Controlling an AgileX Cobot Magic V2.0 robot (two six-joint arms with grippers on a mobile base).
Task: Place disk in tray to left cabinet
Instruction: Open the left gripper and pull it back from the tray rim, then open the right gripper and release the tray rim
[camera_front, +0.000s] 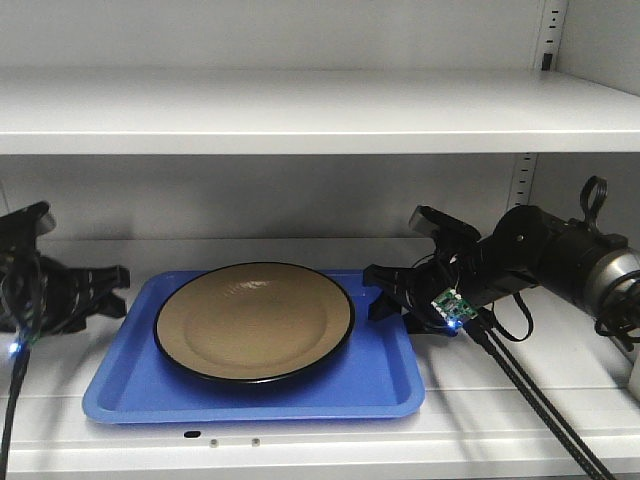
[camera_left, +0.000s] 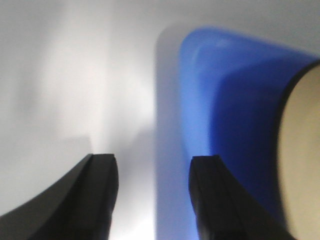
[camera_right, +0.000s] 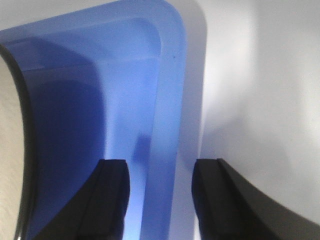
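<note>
1. Sitting on a cabinet (camera_front: 300, 110) shelf: the blue tray (camera_front: 130, 390).
2. Lying flat inside the tray, centred: the disk (camera_front: 255, 322).
3. Hovering just left of the tray, jaws parted, gripping nothing: left gripper (camera_left: 152, 192).
4. Straddling the tray's right lip, jaws parted, not clamping: right gripper (camera_right: 160, 192).

left arm (camera_front: 40, 290) cropped by frame edge; disk (camera_left: 302, 160) blurred, cut off
</note>
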